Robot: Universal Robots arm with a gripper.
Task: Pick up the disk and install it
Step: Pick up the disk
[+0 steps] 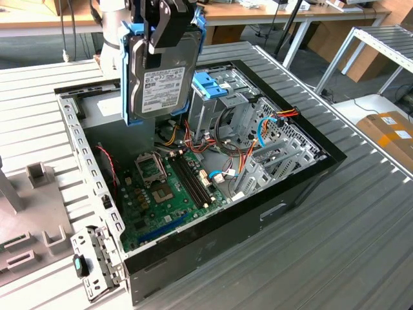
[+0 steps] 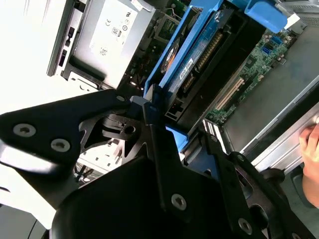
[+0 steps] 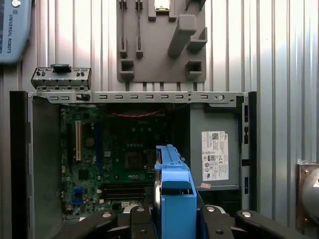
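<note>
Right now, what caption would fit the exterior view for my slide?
The gripper holds the disk upright in its blue bracket above the open computer case.

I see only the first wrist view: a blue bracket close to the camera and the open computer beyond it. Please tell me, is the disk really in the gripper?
Observer: Yes. In the exterior view the gripper is shut on the top edge of the disk, which hangs upright over the open case.
Operator: Where is the drive cage from there?
Observer: The drive cage, with its blue latch on top, stands just to the exterior view's right of the disk.
Operator: Is anybody near?
Observer: In the second wrist view a person's hand shows close to what seems to be the case's side.
</note>
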